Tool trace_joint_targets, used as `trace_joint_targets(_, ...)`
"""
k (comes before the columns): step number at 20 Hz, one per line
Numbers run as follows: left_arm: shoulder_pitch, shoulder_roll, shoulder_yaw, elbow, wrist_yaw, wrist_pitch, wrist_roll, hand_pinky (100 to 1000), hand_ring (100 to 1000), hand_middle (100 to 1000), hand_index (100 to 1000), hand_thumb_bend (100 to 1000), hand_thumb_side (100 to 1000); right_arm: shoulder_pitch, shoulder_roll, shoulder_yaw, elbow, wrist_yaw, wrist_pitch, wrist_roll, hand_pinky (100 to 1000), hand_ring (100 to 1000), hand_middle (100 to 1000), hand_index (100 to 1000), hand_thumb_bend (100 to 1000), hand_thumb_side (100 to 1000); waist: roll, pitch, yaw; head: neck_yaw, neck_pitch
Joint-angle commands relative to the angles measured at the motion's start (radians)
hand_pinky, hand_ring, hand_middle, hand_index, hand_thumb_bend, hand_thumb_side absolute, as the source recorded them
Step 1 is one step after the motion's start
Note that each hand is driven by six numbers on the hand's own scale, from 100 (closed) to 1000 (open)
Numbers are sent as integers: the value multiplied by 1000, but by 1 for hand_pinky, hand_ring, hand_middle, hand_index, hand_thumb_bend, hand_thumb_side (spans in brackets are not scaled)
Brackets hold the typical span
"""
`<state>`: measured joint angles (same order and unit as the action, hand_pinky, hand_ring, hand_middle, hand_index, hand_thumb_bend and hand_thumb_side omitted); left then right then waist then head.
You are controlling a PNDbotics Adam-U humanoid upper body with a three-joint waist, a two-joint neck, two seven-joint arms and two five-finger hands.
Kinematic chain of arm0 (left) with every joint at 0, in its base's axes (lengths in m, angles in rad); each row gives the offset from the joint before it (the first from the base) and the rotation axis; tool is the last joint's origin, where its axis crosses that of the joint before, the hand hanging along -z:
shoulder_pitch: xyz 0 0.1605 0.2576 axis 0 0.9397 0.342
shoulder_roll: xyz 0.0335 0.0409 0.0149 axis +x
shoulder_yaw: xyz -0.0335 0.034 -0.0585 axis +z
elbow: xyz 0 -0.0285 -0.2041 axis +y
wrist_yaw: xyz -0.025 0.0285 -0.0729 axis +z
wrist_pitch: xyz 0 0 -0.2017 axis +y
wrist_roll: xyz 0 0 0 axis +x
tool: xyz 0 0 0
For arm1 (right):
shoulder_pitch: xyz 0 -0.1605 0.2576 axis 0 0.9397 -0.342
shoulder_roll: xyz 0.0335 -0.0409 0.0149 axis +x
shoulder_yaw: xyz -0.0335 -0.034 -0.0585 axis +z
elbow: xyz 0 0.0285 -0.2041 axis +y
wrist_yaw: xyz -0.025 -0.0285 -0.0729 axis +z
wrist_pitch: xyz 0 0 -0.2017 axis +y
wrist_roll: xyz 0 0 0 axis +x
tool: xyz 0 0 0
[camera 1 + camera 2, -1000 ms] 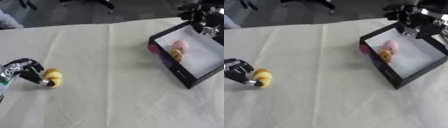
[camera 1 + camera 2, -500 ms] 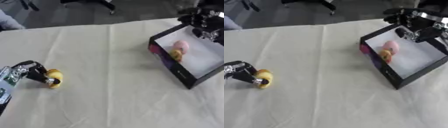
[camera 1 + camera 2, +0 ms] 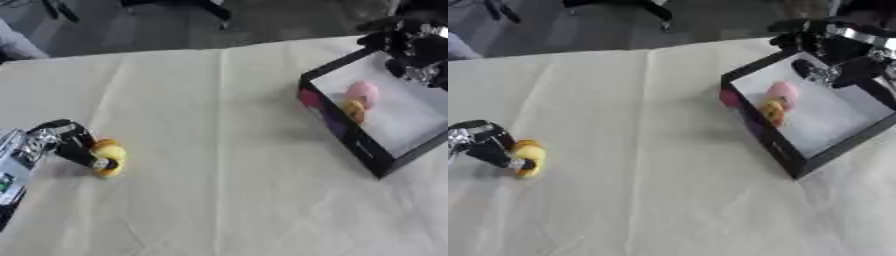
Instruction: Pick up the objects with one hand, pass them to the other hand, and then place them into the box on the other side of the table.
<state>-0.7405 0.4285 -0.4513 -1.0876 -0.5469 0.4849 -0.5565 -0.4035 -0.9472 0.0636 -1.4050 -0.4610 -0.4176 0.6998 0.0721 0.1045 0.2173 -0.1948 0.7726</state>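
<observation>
Left hand (image 3: 66,142) curled on yellow object (image 3: 109,156), right hand (image 3: 833,55) seemingly open over box (image 3: 785,155)

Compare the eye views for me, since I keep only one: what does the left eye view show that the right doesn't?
Only the left eye view shows the silver forearm behind the left robot hand. Only the right eye view shows the box's far right wall, and more of the right robot hand over it. Both show the yellow object at the left robot hand and pink and orange objects in the box.

left robot hand (image 3: 66,144) grips yellow object (image 3: 108,156) | box (image 3: 350,142) holds pink object (image 3: 361,93)
</observation>
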Motion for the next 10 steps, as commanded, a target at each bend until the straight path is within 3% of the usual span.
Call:
trace_joint_targets(1, -15, 13, 2, -7, -8, -2, -13, 824, 781, 676, 616, 466, 199, -8, -31, -12, -3, 5, -3, 2, 1000, 972, 1000, 1000, 100, 257, 11, -30, 0, 5, -3)
trace_joint_targets(4, -15, 20, 7, -34, -3, -5, -10, 818, 773, 665, 606, 370, 193, -7, -33, -13, -3, 5, -4, 0, 1000, 972, 1000, 1000, 100, 259, 11, -31, 0, 5, -3)
trace_joint_targets(10, -11, 44, 19, -145, 29, 5, 7, 805, 754, 640, 586, 279, 196, -7, -36, -16, -3, -6, -2, 0, 1000, 971, 1000, 1000, 100, 265, 9, -33, 3, 2, -3)
